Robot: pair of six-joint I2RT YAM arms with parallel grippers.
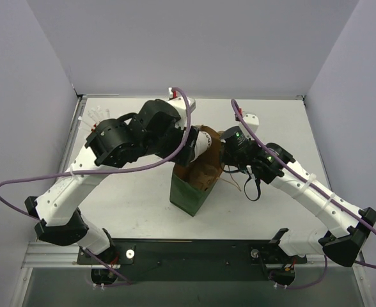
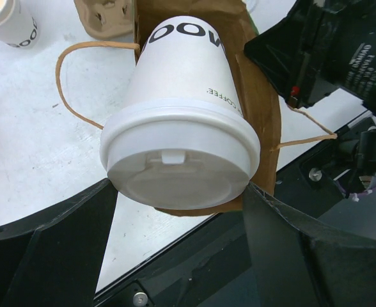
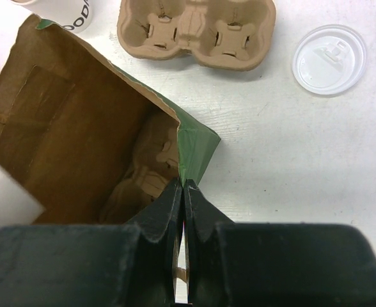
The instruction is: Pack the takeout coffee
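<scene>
The takeout coffee (image 2: 181, 96), a white paper cup with a round white lid (image 2: 178, 169), is held tilted between the fingers of my left gripper (image 2: 178, 192), which is spread wide around it at the lid rim. It hangs over the open mouth of the green-and-brown paper bag (image 1: 189, 190), as the top view shows (image 1: 204, 141). My right gripper (image 3: 183, 185) is shut on the bag's rim (image 3: 189, 150) at a corner. A tan cup carrier (image 3: 143, 179) lies inside the bag. A white edge of the cup shows at the left of the right wrist view (image 3: 6, 192).
A second tan cup carrier (image 3: 197, 32) and a loose white lid (image 3: 329, 59) lie on the table beyond the bag. A lidless white cup (image 2: 9, 22) stands at the far left. The bag's paper handles (image 2: 73, 77) hang out. The red cup of straws (image 1: 94, 121) is behind my left arm.
</scene>
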